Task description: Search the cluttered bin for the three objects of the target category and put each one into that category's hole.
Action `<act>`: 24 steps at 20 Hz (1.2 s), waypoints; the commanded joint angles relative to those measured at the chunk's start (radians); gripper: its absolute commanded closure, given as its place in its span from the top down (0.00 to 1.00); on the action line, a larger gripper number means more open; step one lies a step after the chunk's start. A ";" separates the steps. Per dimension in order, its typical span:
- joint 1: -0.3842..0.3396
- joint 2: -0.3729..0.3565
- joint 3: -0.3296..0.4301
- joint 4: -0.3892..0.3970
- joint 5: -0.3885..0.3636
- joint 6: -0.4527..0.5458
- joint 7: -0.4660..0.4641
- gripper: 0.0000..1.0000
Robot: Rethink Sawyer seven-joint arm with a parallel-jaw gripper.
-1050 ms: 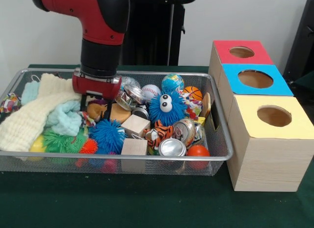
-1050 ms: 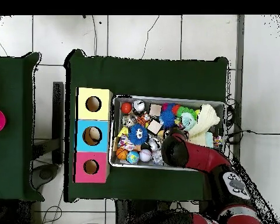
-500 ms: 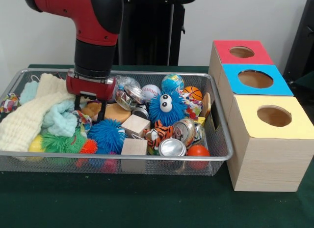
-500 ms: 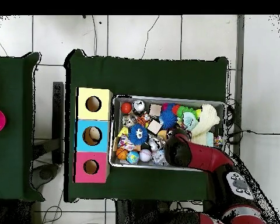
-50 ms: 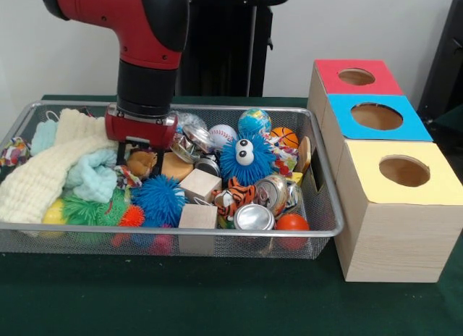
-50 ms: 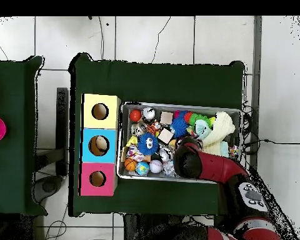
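So the arm has drifted a bit over the last second: it slid toward the towels, then came back, and now the claw sits low in the bin, right over a small brown plush next to the pale blue cloth. It looks about as high as half a second ago, and the plush shows more clearly under it. The black prongs seem to stand on either side of the plush, but whether they're actually pinching it or just parked around it, can't tell from here.

The overhead view only shows the arm's bulk covering that spot, so no help there.

Nothing has left the bin yet as far as the clutter shows: cans, balls, blocks and the blue fuzzy toy are all there. The three boxes sit beside the bin on the green surface, well apart from the claw. Seems like a grab attempt, with no lift under way.
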 commanded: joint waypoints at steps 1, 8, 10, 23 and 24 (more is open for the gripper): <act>-0.005 0.053 0.043 -0.023 -0.018 0.019 0.106 1.00; -0.028 0.040 0.074 -0.004 -0.040 0.018 0.084 0.00; 0.010 0.039 0.034 -0.013 -0.015 0.061 0.096 0.00; 0.008 0.021 0.040 -0.012 -0.019 0.169 0.046 0.00; 0.006 0.020 0.043 -0.009 -0.021 0.165 0.046 0.00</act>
